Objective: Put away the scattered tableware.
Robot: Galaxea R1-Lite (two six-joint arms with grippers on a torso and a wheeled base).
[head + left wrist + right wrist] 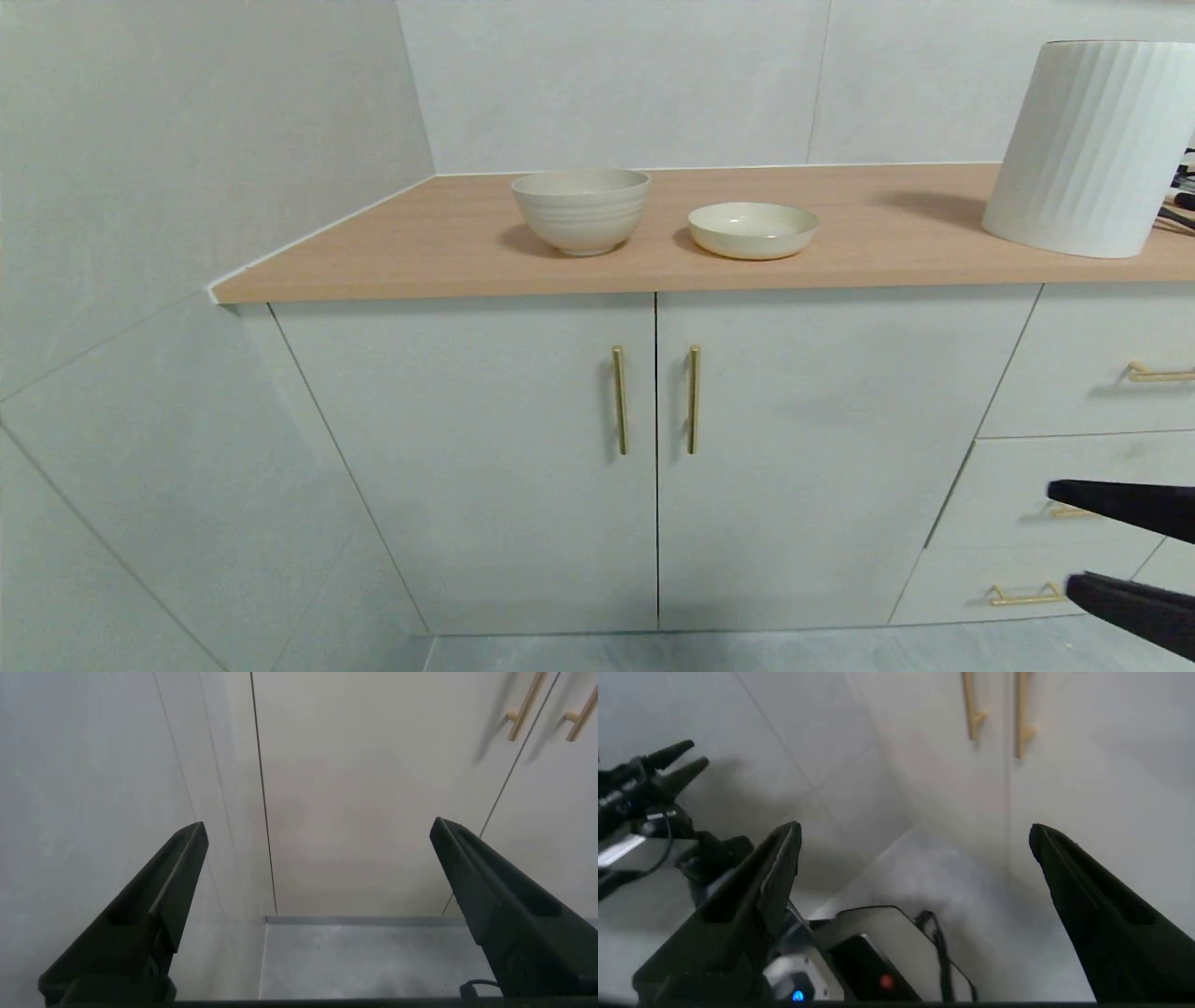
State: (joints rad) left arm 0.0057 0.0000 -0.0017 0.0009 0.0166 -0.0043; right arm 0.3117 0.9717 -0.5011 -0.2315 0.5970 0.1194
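The right gripper [1060, 537] is nearest, low at 4 o'clock in the head view. Its two black fingers [1125, 509] are spread wide with nothing between them. The left gripper [318, 859] hangs low before the cabinet, clear of the floor, and its fingers are spread and empty as well.

Behind the grippers stand two closed cabinet doors [467, 467], with two gold handles [619, 399] side by side at the middle seam. A stack of drawers [1083, 364] lies at 3 o'clock.

On the wooden surface [420, 243] above, the bowl [581, 210] stands upright at 12 o'clock. The shallow dish [752, 230] is just beside it at 1 o'clock, apart from it. A ribbed white container [1092, 149] stands well apart at 2 o'clock.

The task appears to be at its start, because both pieces lie untouched and the doors are shut. Probably one arm should first open a door by its handle, gripping the bar squarely and pulling along the arc of the hinge. For the bowl, one finger should go inside the rim and one outside. The low rim of the dish will need a careful, flatter approach, so that it does not slide.
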